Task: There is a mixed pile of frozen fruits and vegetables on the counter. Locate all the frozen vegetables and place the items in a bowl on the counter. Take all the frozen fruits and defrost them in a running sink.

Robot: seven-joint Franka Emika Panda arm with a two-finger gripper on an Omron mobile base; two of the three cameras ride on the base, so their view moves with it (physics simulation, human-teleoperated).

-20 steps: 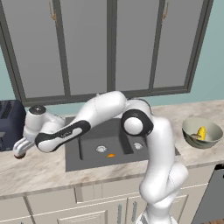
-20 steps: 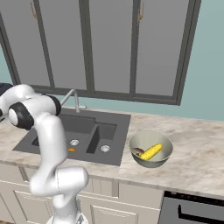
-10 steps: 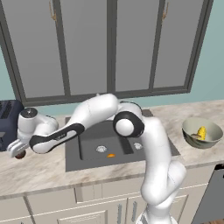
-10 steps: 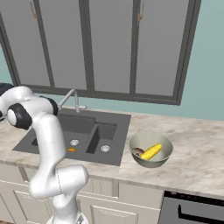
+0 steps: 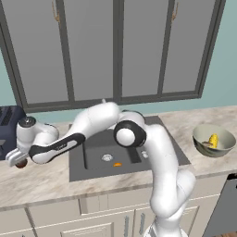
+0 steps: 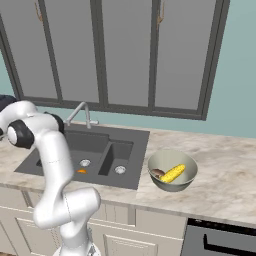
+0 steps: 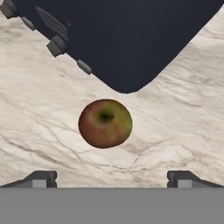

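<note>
— Beige marbled counter beside the dark blue toaster: where's the apple?

— Lying at twelve o'clock from the gripper, centred between its fingertips, toaster just beyond; round, so no long axis matters

— Jaws?

— Spread wide, holding nothing

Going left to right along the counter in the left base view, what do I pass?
Toaster → brown fruit under the open hand → sink with the orange ball → bowl holding the corn cob.
</note>
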